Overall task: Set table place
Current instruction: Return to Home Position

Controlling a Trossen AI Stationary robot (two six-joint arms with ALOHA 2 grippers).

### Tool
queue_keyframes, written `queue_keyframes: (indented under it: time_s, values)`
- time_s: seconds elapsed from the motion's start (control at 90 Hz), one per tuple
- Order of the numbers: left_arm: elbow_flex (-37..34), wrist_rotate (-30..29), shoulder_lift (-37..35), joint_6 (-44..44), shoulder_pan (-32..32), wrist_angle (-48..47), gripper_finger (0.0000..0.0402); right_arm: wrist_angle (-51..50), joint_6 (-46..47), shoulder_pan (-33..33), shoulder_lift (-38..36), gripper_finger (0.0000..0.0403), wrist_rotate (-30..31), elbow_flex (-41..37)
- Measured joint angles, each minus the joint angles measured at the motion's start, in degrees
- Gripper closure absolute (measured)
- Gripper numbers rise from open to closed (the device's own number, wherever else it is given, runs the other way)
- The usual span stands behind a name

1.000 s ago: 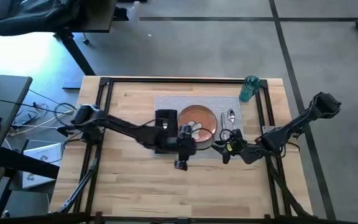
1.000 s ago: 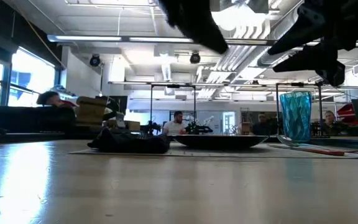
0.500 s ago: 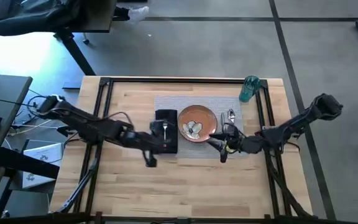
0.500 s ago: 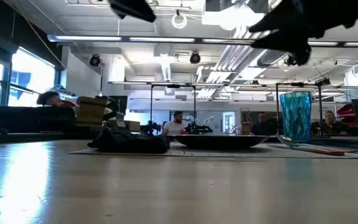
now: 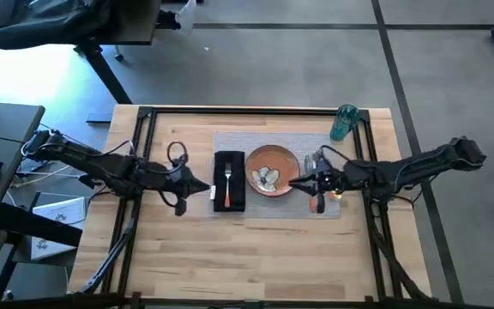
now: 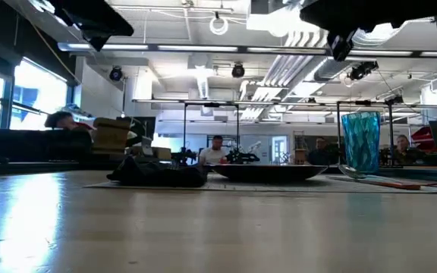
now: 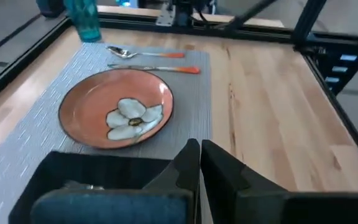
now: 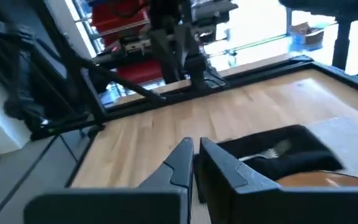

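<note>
On the table (image 5: pixel 187 249) lies a grey placemat (image 5: pixel 273 142). On it rest a black napkin (image 5: pixel 229 199) with a fork (image 5: pixel 227 178) on top, an orange-brown plate (image 5: pixel 272 169), and a spoon (image 7: pixel 145 53) and a knife (image 7: pixel 154 68) with orange handles. A teal cup (image 5: pixel 344 122) stands at the far right. My left gripper (image 5: pixel 202 188) hovers shut just left of the napkin, pointing right. My right gripper (image 5: pixel 297 182) hovers shut over the plate's right rim, pointing left. Neither holds anything.
A black rail frame (image 5: pixel 144 116) edges the table. Bare wood lies left of the napkin and along the near side. In the low view the napkin (image 6: pixel 158 173), plate (image 6: pixel 271 172) and cup (image 6: pixel 361 142) stand in a row, with both arms high above them.
My left gripper has drawn back from near the plate toward the table's left edge and risen, uncovering the napkin with the fork on it. My right gripper has gone a little toward the far edge, from the placemat's near right part to over the plate's right rim.
</note>
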Motion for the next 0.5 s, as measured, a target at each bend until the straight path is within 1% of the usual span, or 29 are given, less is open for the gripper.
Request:
queue_keyframes:
  time_s: [0.111, 0.278, 0.378, 0.5]
  values:
    - [-3.8, 0.3, -3.9, -0.8, 0.0, 2.9, 0.0401, -0.7, 0.1, 0.0, -6.1, 0.0401, 0.9, -3.8]
    - [-8.3, 1.6, -8.3, -1.2, 0.0, 5.8, 0.0401, 1.4, 0.7, -1.2, -14.6, 0.0403, -3.4, -11.5]
    - [-10.0, 0.9, -10.4, -0.7, 0.0, 6.5, 0.0401, 4.8, 2.5, -2.5, -19.0, 0.0403, -3.6, -17.2]
    - [-11.3, -2.5, -12.3, -4.5, 0.0, 5.8, 0.0401, 5.7, 7.0, -2.9, -23.8, 0.0403, -1.8, -22.0]
